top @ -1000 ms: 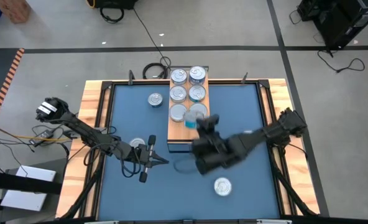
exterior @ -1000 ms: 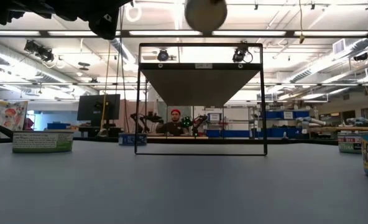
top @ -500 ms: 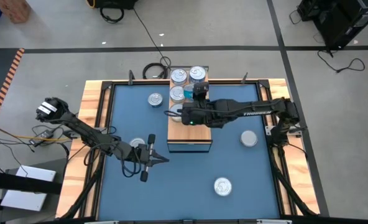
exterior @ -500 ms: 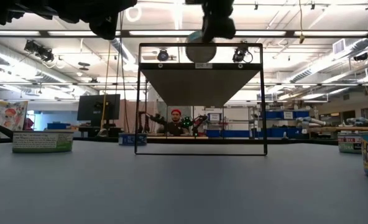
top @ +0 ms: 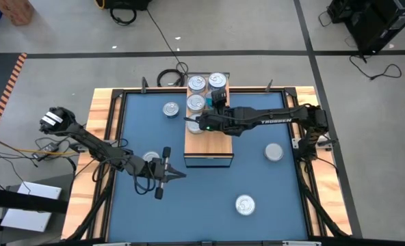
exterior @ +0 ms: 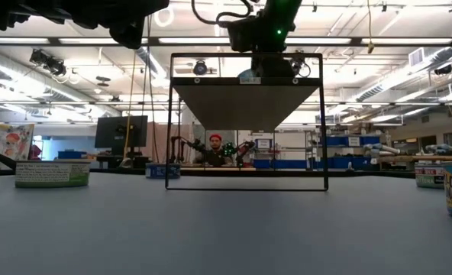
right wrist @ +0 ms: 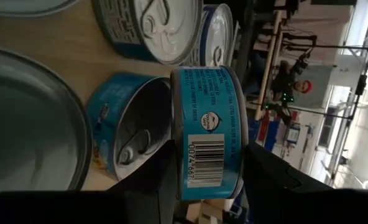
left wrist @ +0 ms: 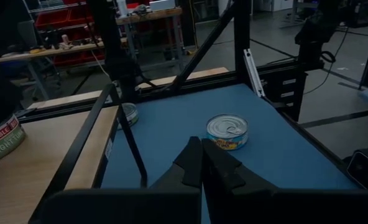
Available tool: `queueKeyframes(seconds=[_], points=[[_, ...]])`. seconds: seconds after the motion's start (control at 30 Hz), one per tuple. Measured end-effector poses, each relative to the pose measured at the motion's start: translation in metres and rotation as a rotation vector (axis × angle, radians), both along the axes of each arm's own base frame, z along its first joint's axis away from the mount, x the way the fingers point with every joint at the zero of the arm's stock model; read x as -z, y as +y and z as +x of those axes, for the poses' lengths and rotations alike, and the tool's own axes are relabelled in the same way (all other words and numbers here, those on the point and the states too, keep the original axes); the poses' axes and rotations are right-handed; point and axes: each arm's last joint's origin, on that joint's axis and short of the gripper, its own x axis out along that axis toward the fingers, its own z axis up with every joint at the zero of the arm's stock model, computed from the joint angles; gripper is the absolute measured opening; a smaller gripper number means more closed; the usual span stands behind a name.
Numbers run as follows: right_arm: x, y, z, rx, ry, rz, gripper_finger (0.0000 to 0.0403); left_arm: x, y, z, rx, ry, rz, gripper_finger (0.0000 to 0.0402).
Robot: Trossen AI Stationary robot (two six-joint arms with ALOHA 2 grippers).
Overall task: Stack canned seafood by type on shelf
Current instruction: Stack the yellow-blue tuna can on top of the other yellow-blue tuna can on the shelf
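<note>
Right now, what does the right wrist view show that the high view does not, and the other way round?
Only the right wrist view shows the teal tin clamped on edge in the right gripper, barcode visible, above another teal tin on the shelf. Only the high view shows the left gripper low over the mat and four loose tins. Both show silver-lidded tins on the shelf.

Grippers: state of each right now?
Left gripper: fingers shut, empty, over the blue mat.
Right gripper: fingers partly open around a teal tin, above the shelf.
</note>
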Motion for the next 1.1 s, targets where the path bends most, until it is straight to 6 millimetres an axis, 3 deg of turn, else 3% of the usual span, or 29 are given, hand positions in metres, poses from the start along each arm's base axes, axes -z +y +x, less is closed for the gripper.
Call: queueKeyframes(seconds=[0.17,0.67,0.9,1.1], points=[[0.002,-0.001,0.0,0.004,0.0,-0.002,0.0162,0.0,0.0,0.0,-0.001,0.0,0.0,0.0006],[-0.003,0.0,-0.003,-0.005,0.009,0.016,0.0265,0.0,0.0,0.0,-0.001,0.001,-0.018,0.0006],[-0.019,0.003,-0.01,-0.007,-0.07,0.082,0.0276,0.001,0.0,0.0,-0.003,0.017,-0.022,0.0006],[-0.016,0.0,-0.014,0.013,-0.071,0.158,0.0269,0.001,0.0,0.0,-0.003,0.019,-0.026,0.0006]])
